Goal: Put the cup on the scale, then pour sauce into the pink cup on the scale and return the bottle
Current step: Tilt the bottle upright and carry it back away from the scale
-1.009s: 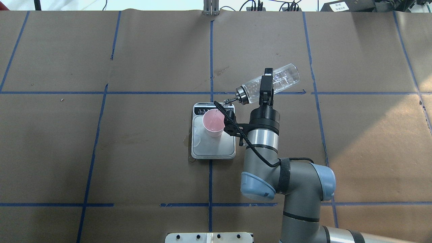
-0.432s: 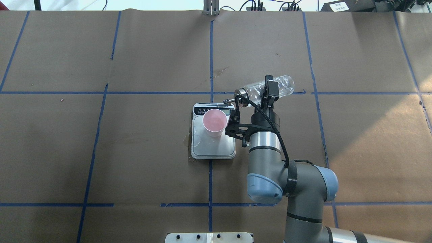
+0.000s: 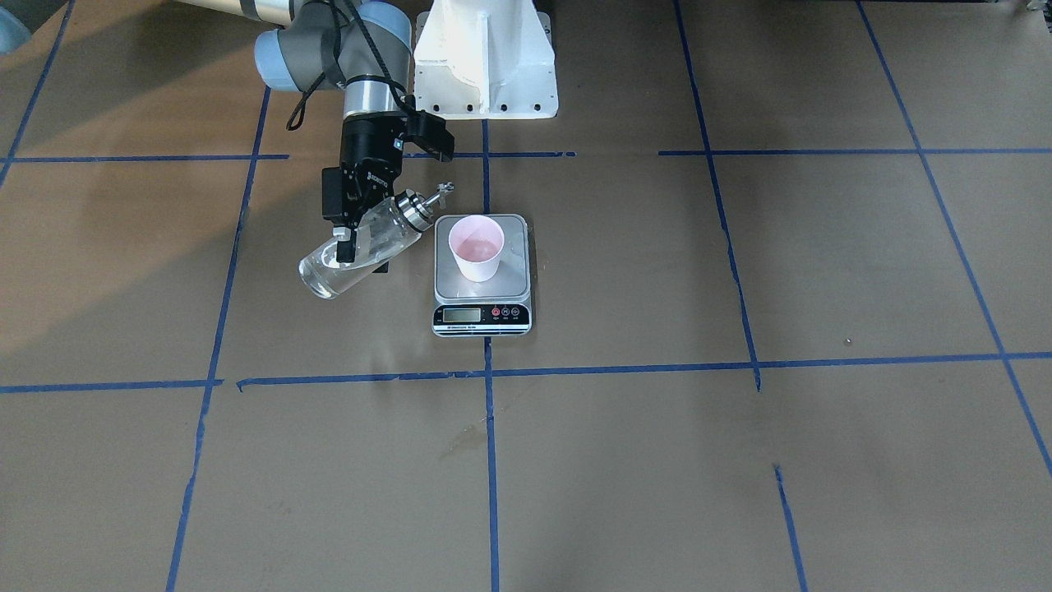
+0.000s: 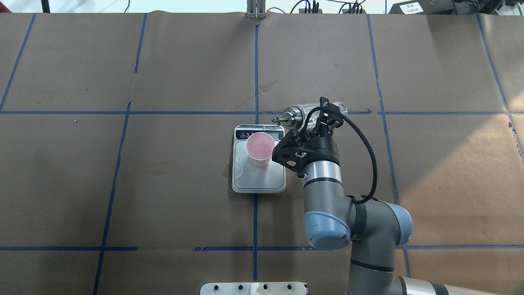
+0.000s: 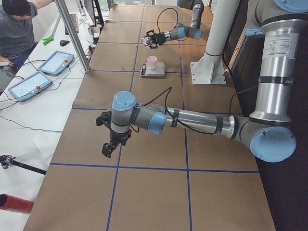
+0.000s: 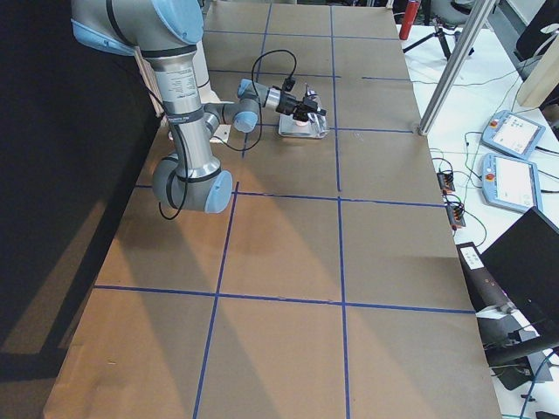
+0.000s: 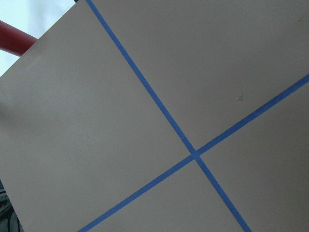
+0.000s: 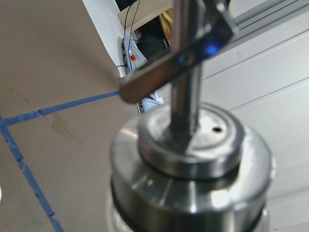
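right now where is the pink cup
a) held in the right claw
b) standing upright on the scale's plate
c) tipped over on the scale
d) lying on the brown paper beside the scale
b: the cup stands upright, mouth up, on the steel plate of the scale, while the bottle hangs tilted beside the scale.

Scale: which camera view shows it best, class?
Exterior front-facing: the scale turns its display strip toward it, unobstructed. Overhead shows it too, strip farthest away. Side views show it tiny; wrist views miss it.
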Controlling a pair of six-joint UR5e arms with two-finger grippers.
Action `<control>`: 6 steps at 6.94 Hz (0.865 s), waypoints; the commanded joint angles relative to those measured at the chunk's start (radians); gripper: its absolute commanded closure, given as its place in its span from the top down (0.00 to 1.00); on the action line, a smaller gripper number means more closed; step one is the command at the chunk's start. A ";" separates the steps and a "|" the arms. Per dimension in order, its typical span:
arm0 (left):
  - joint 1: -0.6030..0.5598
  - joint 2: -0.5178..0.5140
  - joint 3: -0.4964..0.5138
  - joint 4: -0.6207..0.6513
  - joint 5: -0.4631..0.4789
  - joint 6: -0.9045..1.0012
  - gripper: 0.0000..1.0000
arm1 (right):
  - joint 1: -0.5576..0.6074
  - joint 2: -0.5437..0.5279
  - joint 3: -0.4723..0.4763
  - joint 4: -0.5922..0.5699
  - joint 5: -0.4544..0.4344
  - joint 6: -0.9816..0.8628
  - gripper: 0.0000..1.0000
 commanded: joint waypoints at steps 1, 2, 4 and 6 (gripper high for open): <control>0.000 0.001 -0.001 0.000 0.000 -0.003 1.00 | 0.006 -0.090 0.104 0.061 0.120 0.246 0.00; 0.000 0.001 -0.003 0.000 0.000 -0.003 1.00 | 0.010 -0.128 0.158 0.063 0.146 0.346 0.00; 0.000 0.001 -0.001 0.000 0.000 -0.003 1.00 | 0.048 -0.180 0.221 0.063 0.275 0.516 0.00; 0.000 0.001 -0.004 -0.002 0.000 -0.003 1.00 | 0.088 -0.318 0.302 0.074 0.372 0.664 0.00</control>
